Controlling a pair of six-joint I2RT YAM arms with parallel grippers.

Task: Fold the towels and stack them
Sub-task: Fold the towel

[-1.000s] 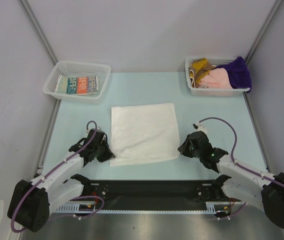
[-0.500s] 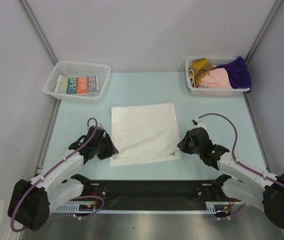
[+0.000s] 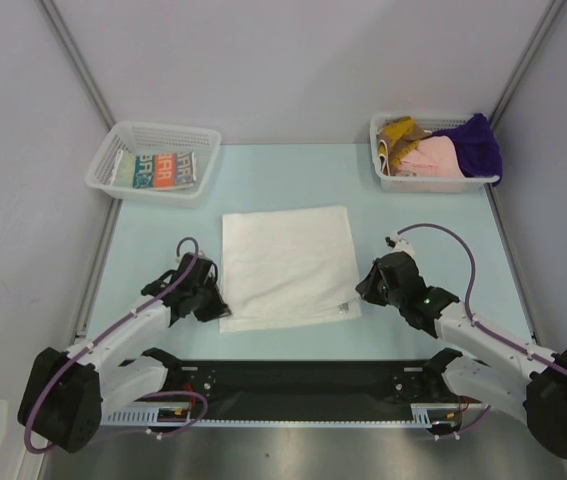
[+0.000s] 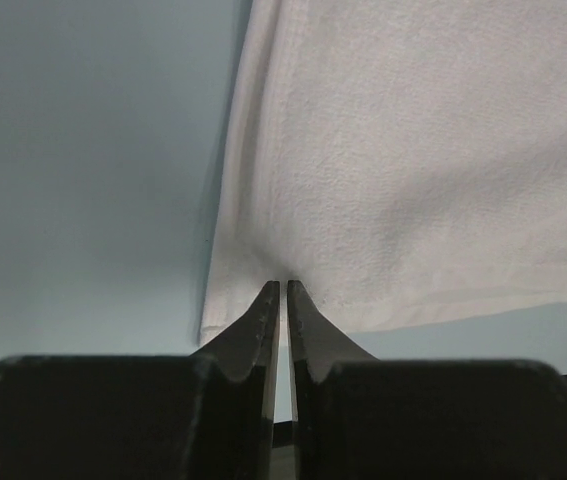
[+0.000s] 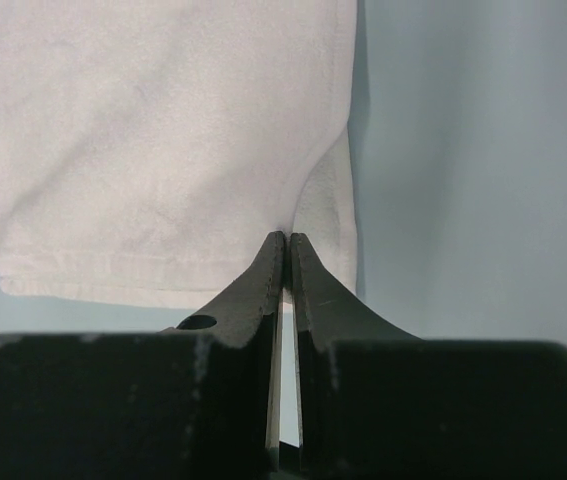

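Note:
A plain white towel [image 3: 285, 262] lies spread flat in the middle of the pale blue table. My left gripper [image 3: 215, 305] sits at its near left corner. In the left wrist view the left gripper [image 4: 283, 285] has its fingers pressed together on a puckered bit of the white towel [image 4: 413, 180]. My right gripper [image 3: 365, 290] is at the near right corner, where the top layer is slightly drawn back. Seen from the right wrist, the right gripper [image 5: 287, 237] pinches the edge of the white towel [image 5: 163, 140].
A white mesh basket [image 3: 163, 128] at the back left holds a folded orange-teal print towel [image 3: 161, 169]. Another basket [image 3: 433, 182] at the back right holds mustard [image 3: 399, 130], pink [image 3: 431, 158] and purple [image 3: 475, 143] towels. A black rail [image 3: 293, 378] runs along the near edge.
The left gripper opened briefly and closed again on the near left corner. The right gripper lifted the top layer's edge at the near right corner and drew it back, baring the layer below.

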